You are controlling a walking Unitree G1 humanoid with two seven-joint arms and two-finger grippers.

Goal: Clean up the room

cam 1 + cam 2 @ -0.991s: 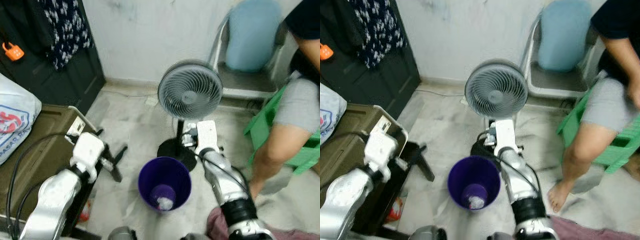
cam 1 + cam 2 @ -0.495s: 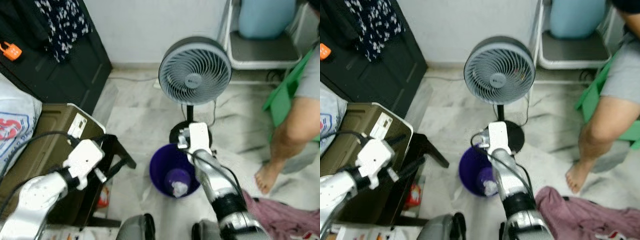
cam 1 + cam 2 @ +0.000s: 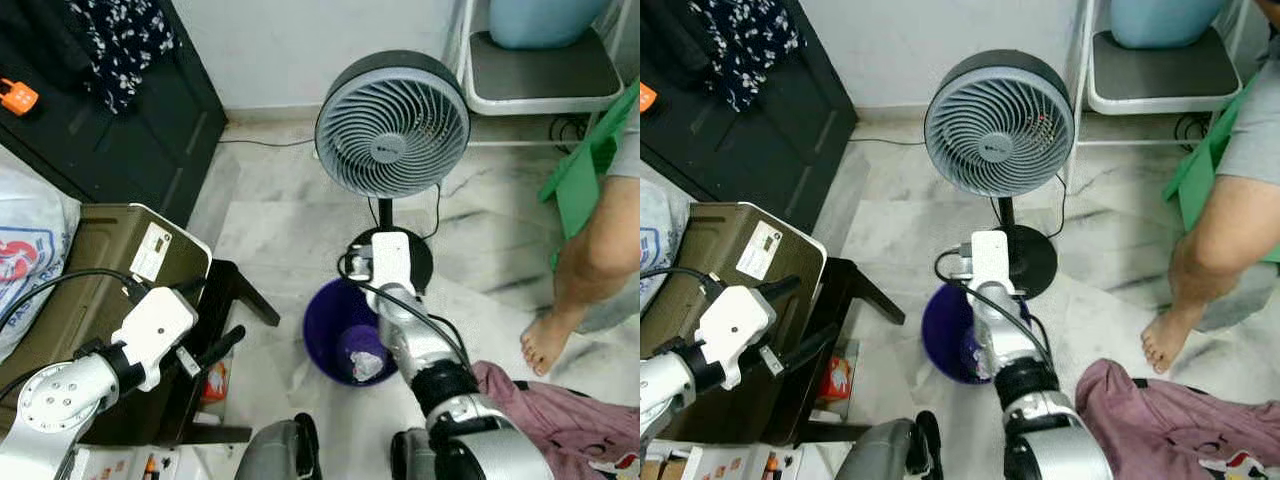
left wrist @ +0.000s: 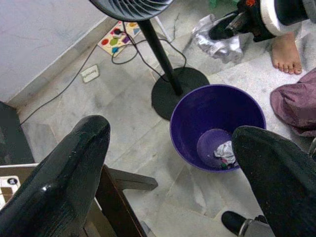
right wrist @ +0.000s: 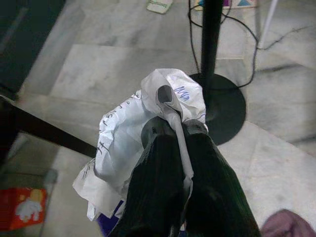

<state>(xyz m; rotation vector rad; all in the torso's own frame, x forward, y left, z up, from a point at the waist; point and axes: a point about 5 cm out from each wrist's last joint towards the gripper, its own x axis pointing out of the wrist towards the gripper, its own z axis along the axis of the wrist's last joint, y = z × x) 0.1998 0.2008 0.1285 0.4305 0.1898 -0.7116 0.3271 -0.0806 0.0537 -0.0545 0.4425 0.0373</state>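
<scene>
Paper held over bin — drop pending.
Right gripper [image 5: 170, 129] clenched on crumpled paper [image 5: 129, 133] above purple bin [image 4: 217, 126] rim, poised to discard; left gripper [image 4: 168, 163] spread wide, empty.

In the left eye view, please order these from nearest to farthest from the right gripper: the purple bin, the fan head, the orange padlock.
Measured from the right gripper, which is shut on crumpled paper:
1. Purple bin, just below it.
2. Fan head, above it.
3. Orange padlock, far to the robot's left, on the black cabinet.
</scene>
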